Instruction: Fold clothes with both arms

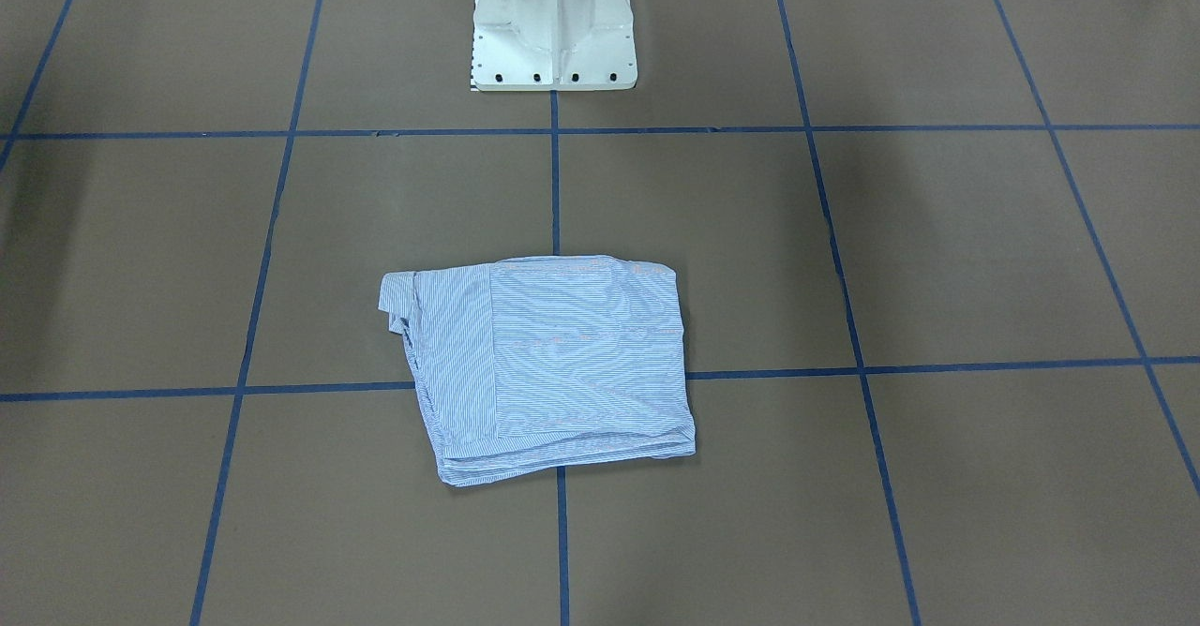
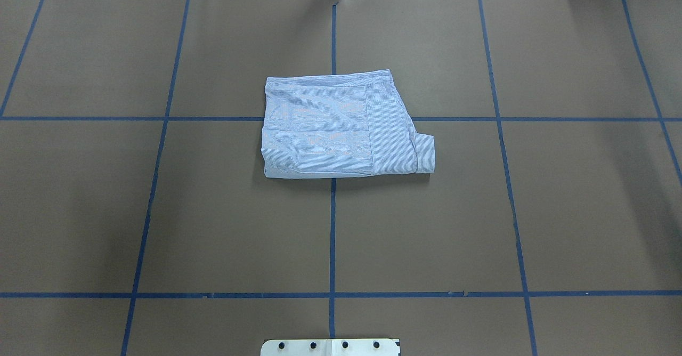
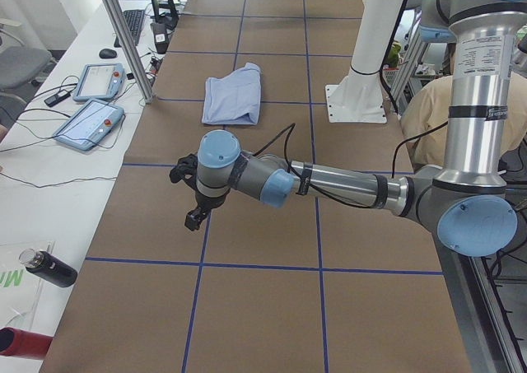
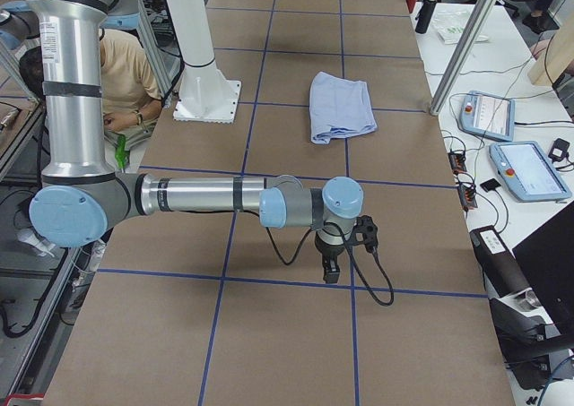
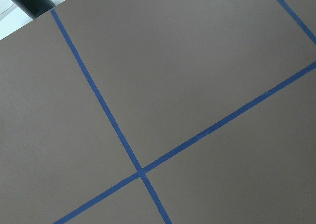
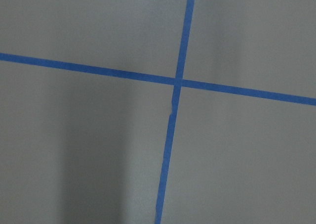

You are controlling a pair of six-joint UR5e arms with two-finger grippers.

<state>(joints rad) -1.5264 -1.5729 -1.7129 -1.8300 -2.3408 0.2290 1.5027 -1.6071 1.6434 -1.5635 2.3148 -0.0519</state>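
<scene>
Left arm's tool [image 3: 192, 218] hangs over bare counter [image 3: 272, 307], well apart from the shirt [image 2: 341, 127]; right tool [image 4: 331, 270] likewise. Opening of either tool: cannot tell. Shirt lies mid-counter, folded compact, a loose flap [image 2: 424, 154] poking out right. Judgement: fold near done. To tidy, pin the stack with one tool and tuck the flap with the other.

Blue-white striped shirt [image 2: 341, 127]; brown table [image 2: 559, 196], blue tape [image 2: 332, 239].
</scene>
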